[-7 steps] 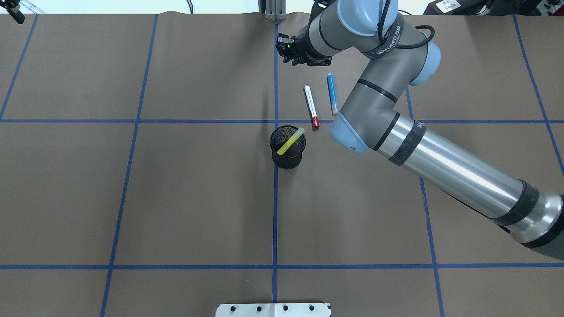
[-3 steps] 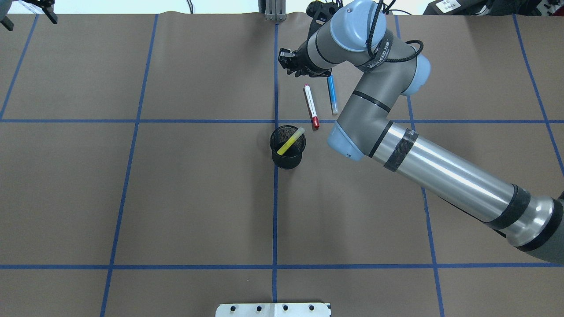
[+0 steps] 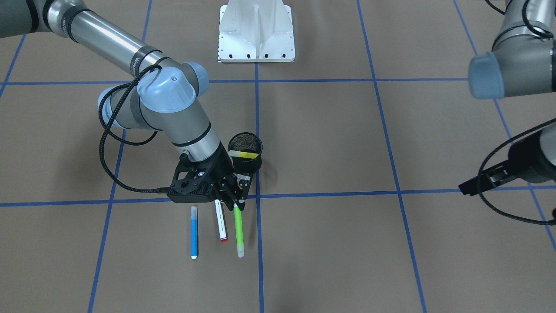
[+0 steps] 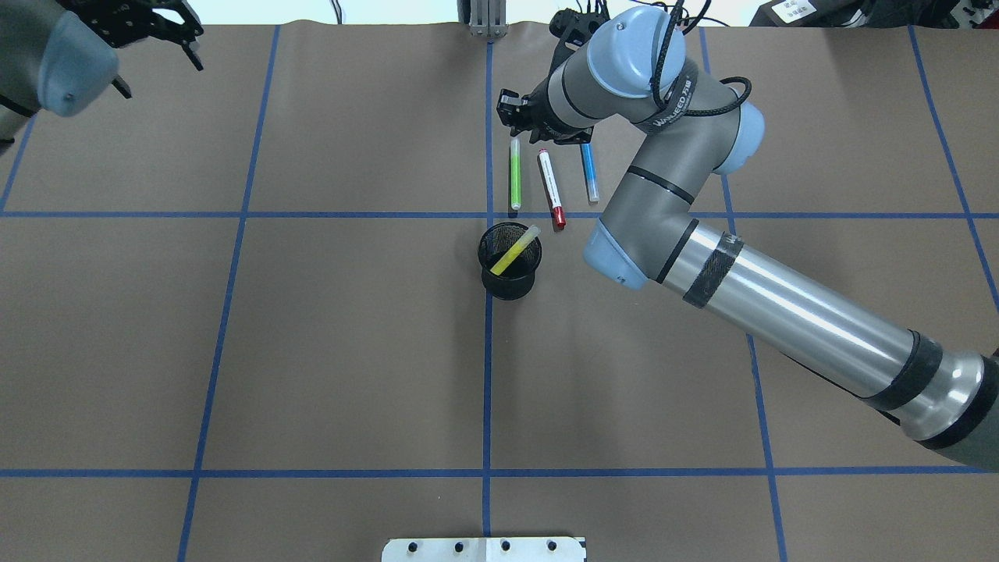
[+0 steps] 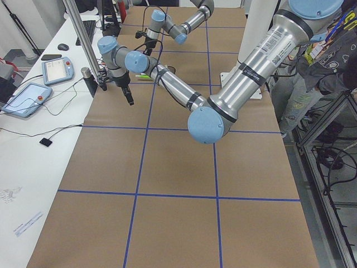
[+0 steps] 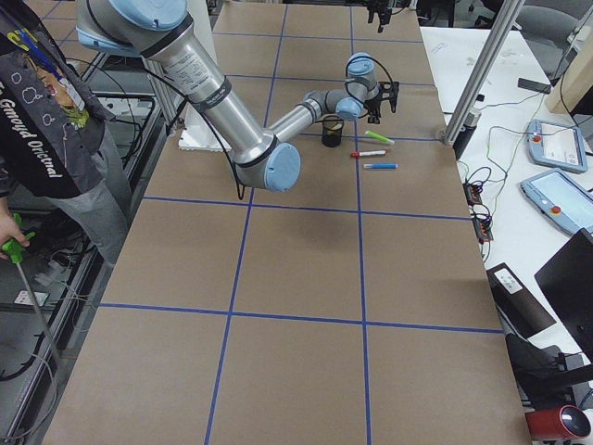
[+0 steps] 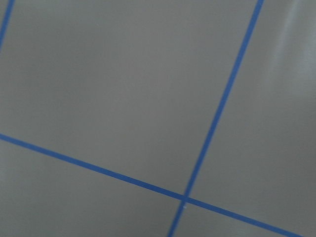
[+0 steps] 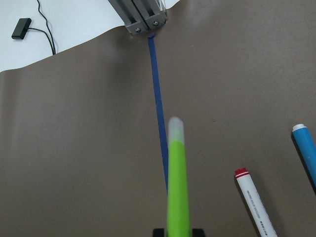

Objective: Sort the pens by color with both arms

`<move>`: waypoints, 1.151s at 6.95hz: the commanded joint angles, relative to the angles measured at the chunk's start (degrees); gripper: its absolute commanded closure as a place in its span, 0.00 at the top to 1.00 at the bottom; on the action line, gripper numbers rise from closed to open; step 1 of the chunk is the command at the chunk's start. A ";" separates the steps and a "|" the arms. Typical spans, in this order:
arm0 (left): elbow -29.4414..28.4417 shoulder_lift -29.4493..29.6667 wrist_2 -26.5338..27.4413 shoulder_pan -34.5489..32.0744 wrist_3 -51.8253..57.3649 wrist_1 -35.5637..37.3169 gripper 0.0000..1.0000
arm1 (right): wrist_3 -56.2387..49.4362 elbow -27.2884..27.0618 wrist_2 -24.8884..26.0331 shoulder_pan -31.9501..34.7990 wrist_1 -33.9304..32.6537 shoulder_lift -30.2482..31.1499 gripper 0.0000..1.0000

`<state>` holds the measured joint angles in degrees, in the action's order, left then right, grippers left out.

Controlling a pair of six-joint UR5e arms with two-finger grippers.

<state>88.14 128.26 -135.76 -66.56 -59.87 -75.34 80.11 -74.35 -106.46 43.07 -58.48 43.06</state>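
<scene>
Two jointed arms of one make. Along the right arm point(image 4: 788, 312), shows a polished silver tube ringed by black bands, grey-painted elbow and wrist housings, and rounded pale-blue caps on the joints, one with a small dark screw dot. Carries white lettering on a black wrist strap, beside a looping braided black cable point(image 3: 102, 130). Ends in the right pincer point(image 3: 234, 202), a black open framework. Repeats the grey housing and pale-blue cap on the left arm point(image 4: 58, 55), tipped by the black, thin-fingered left pincer point(image 4: 158, 72).
</scene>
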 commanded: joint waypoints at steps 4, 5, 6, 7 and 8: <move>3.01 0.84 0.05 11.00 -48.75 -20.32 0.94 | -2.99 -1.67 -17.00 11.75 -2.16 4.29 1.00; 2.75 0.85 0.14 13.01 -57.55 -25.42 0.92 | -6.94 -1.41 -19.03 13.60 -2.77 5.88 1.00; 2.13 0.76 0.66 14.42 -64.25 -30.78 0.95 | -13.33 -1.84 -19.23 14.92 -6.95 6.94 1.00; 1.00 1.11 1.10 15.13 -71.45 -35.88 0.99 | -22.01 -3.59 -19.40 16.67 -16.04 7.47 1.00; -0.58 1.89 5.98 18.19 -77.79 -41.59 0.99 | -30.01 -8.04 -19.23 17.65 -32.93 7.39 1.00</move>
<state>89.16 129.47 -133.64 -51.13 -129.58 -110.28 60.06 -78.27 -125.62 59.14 -74.71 50.14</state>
